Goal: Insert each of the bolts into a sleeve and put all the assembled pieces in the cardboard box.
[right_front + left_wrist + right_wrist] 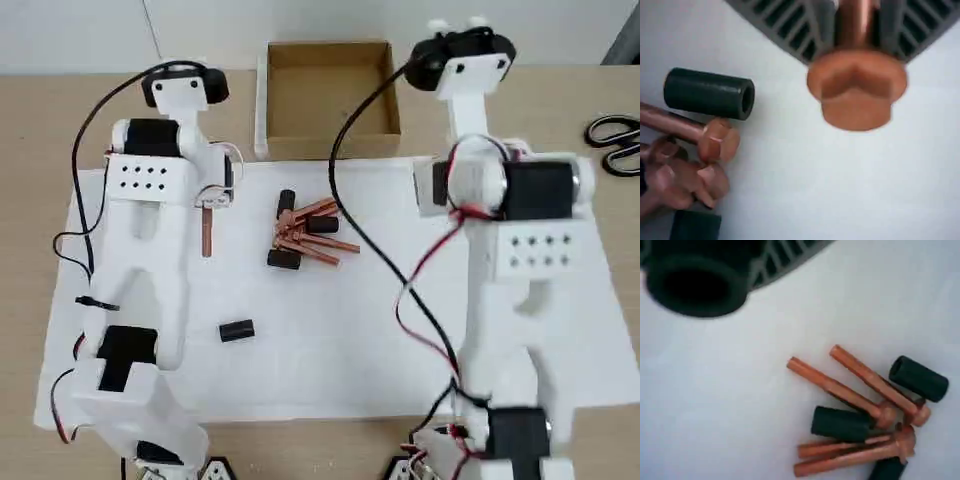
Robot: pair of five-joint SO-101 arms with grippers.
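The bolt (856,90) sat clamped by its shank in the left pincer (211,198), head jutting clear, over the white sheet (330,340) on the tabletop. The right pincer (710,255) gripped a sleeve (694,286), its bore facing out. Joining them likely meant lining shank tip and bore up squarely before pushing. The pile (302,235) of spare parts lay between the arms. A cable (334,165) crossed the route to the box (325,95), while a loose sleeve (237,330) lay well apart.

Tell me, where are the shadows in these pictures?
High view: only faint grey shadows on the white sheet beside the lone sleeve. Right wrist view: thin dark shadows under the piled bolts. Left wrist view: barely any shadow around the held bolt.
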